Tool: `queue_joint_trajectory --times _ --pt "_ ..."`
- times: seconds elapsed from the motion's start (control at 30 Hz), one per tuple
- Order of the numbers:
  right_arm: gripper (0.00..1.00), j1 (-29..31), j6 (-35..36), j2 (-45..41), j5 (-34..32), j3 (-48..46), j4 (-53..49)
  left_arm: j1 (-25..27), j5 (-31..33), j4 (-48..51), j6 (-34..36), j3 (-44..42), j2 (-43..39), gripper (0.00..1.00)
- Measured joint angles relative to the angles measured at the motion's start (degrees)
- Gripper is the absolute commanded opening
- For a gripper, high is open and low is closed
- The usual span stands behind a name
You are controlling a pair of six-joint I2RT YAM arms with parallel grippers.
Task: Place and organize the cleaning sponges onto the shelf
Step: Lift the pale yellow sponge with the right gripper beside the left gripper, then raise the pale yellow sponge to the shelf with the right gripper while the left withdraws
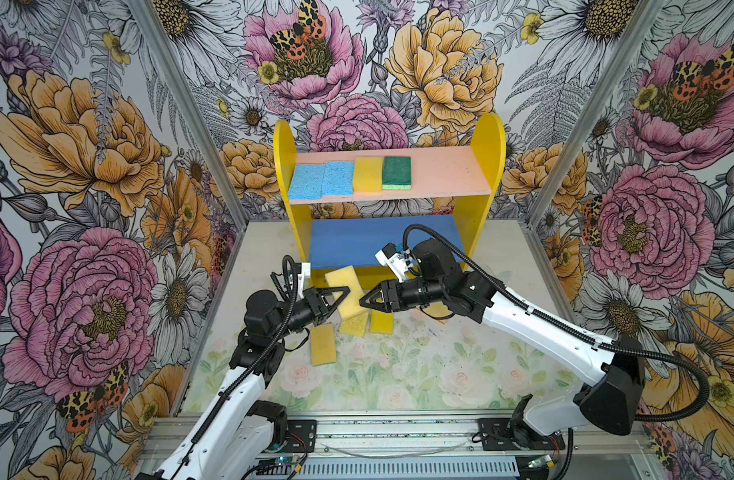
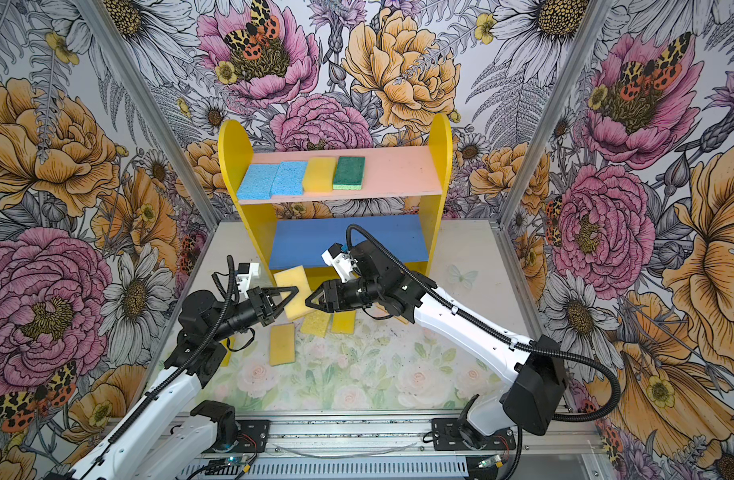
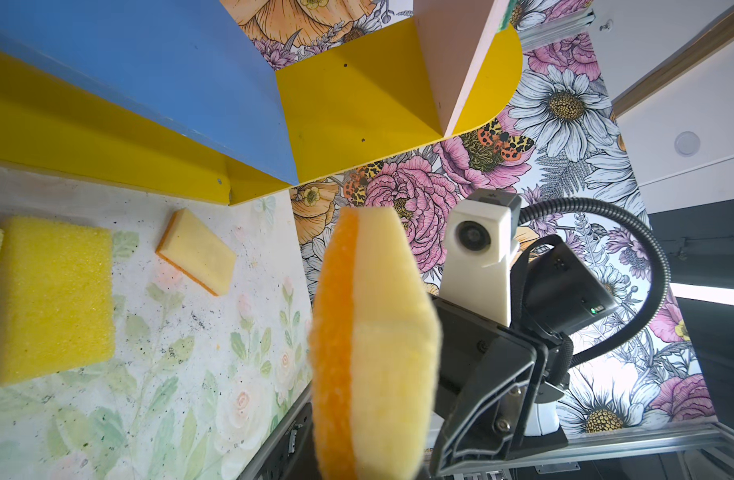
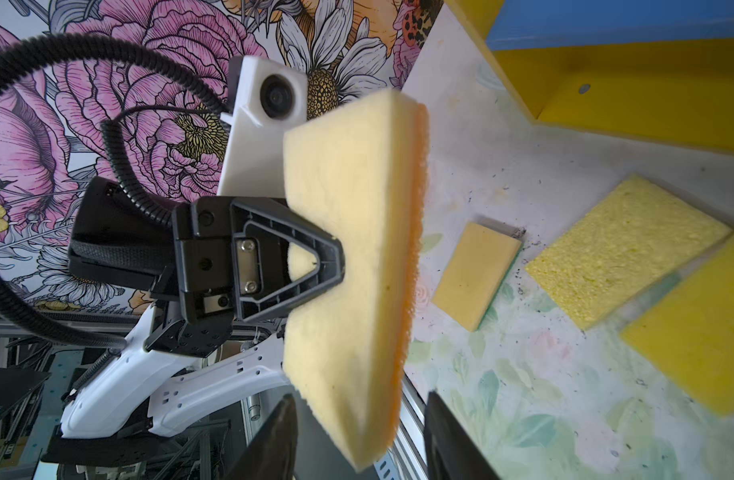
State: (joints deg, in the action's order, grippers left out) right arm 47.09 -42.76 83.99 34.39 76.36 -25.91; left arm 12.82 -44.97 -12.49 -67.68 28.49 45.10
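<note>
Midair, left fingers [image 4: 269, 218] pinch a soft orange-backed sponge [image 4: 348, 249]; right fingers [image 4: 269, 449] gape around its edge, porous yellow sponges [image 1: 354, 323] littering the counter [image 1: 398, 365]

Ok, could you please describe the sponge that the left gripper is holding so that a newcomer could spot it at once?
Start at the yellow-sided shelf at the back of the table. Just in front of its base, the left gripper clamps a pale yellow sponge in the air. Unlike the yellow sponges lying flat on the table, it alone is held up, showing an orange face.
</note>
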Motion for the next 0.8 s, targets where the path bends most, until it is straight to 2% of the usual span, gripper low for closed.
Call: queue_joint_trajectory --times 0.07,0.23,0.4,0.43,0.5,0.57,0.7,0.73,0.8 --pt "0.41 0.5 -0.17 0.81 0.0 0.0 0.13 0.0 -0.13 -0.15 -0.02 0.0 0.0 0.07" --pt "0.19 1.11 -0.96 1.97 -0.07 0.44 0.55 -0.68 -0.39 -0.31 0.0 -0.02 -0.07 0.06" --pt "0.1 1.2 -1.57 1.97 -0.24 0.74 1.25 -1.88 -1.2 -0.63 -0.17 -0.11 -0.79 0.07" --pt "0.08 1.38 -1.7 1.97 -0.42 0.74 1.4 -2.16 -1.49 -0.66 -0.15 -0.11 -0.96 0.12" --pt "0.07 1.53 -2.01 1.97 -0.79 0.74 1.55 -2.75 -2.32 -0.66 -0.17 -0.11 -1.27 0.37" --pt "0.06 1.6 -2.29 1.97 -1.57 0.74 1.44 -3.65 -2.73 -0.52 -0.59 -0.11 -1.53 0.46" --pt "0.05 1.6 -2.84 1.86 -3.48 0.76 1.33 -5.99 -3.21 1.29 0.2 0.0 -3.02 0.93" --pt "0.04 1.49 -2.91 1.79 -4.07 0.92 1.18 -6.58 -3.26 2.47 0.9 0.17 -3.76 0.99" --pt "0.04 1.25 -2.91 1.77 -5.03 2.01 0.44 -7.61 -3.28 5.35 2.27 1.01 -5.42 0.99"
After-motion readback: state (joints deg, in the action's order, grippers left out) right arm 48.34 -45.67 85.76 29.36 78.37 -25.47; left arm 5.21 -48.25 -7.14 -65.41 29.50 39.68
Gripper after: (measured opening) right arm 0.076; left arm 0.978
